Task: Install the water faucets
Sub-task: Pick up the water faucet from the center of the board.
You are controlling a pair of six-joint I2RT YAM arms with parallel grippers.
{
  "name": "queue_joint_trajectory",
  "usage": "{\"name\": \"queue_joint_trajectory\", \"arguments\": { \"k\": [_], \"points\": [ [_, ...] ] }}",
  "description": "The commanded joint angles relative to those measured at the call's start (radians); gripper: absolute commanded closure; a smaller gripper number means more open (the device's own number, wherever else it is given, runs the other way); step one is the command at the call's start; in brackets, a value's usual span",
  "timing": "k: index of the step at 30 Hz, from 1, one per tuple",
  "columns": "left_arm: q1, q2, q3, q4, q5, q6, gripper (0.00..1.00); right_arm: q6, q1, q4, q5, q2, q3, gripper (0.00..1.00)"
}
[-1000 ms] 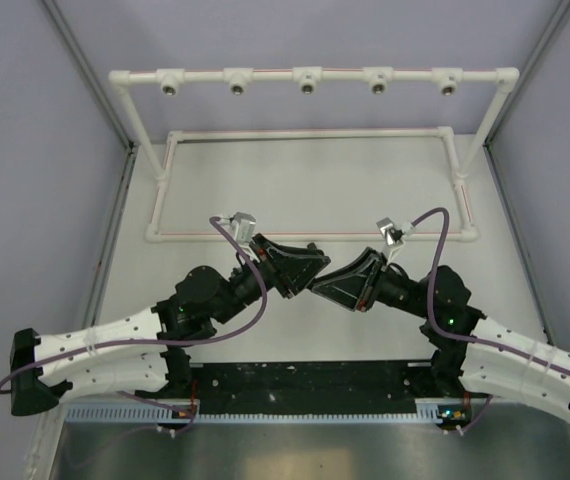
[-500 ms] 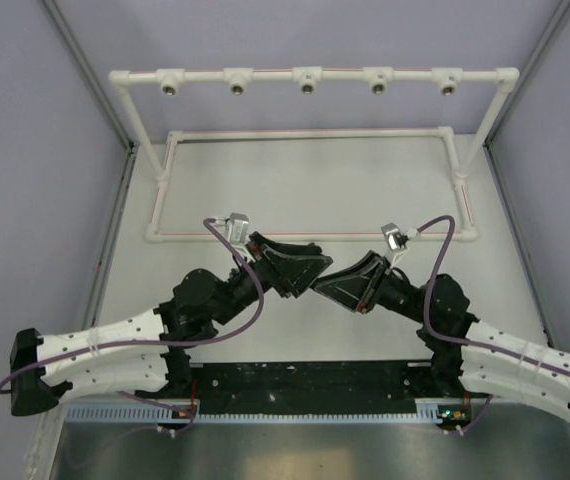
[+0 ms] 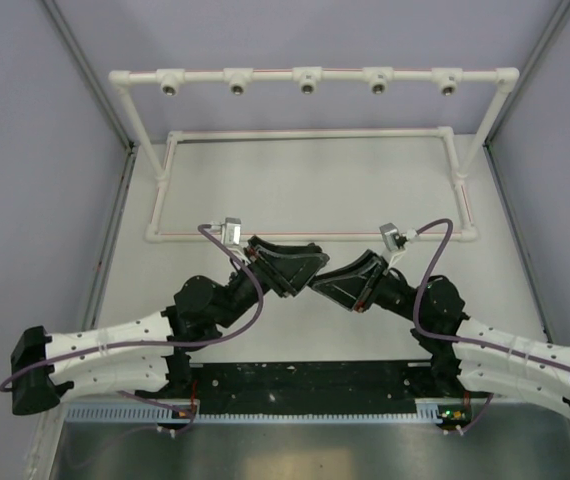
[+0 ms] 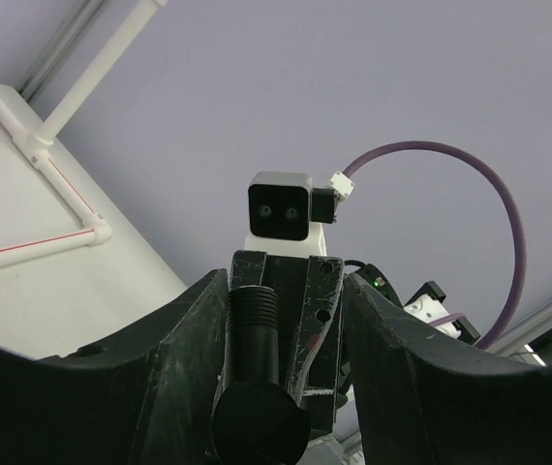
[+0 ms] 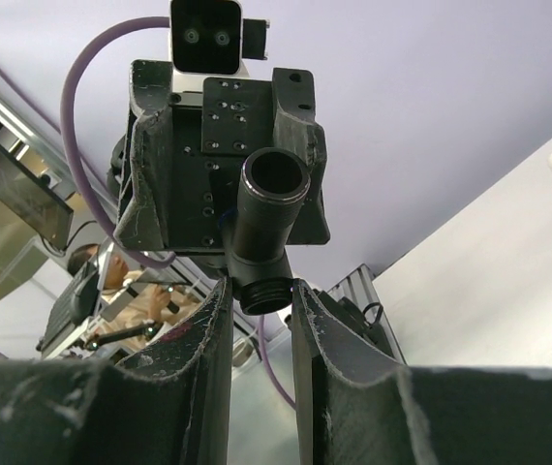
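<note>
The black faucet [image 5: 261,232] is up in the air over the middle of the worktop [image 3: 305,190], right where the two arms meet tip to tip. Its screw end sits between the fingers of the right end effector [image 5: 260,293], which is closed on it and holds it. Its long body points away from the right arm, straight at the left end effector [image 4: 284,286]. The left one faces it nose to nose. Its fingers [image 4: 203,320] stand apart, one on each side of the faucet, so it is open. I cannot tell if a finger touches the faucet.

From above, the faucet is hidden between the two tips.

The round sockets [image 3: 307,88] sit in a row on the top bar of the white pipe frame [image 3: 205,73]. They are well apart from the faucet, at the far side of the worktop. I think the left arm must take the faucet and carry it there, screw end first.
</note>
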Motion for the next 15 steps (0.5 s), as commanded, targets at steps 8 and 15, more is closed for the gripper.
{"name": "queue_joint_trajectory", "arguments": {
  "k": [8, 15],
  "points": [
    [-0.002, 0.044, 0.032, 0.056, 0.008, 0.003, 0.47, -0.033, 0.001, -0.003, 0.001, 0.005, 0.058, 1.0],
    [-0.002, 0.049, 0.042, -0.001, -0.023, 0.043, 0.52, -0.053, 0.001, -0.058, 0.009, -0.007, 0.067, 1.0]
  ]
}}
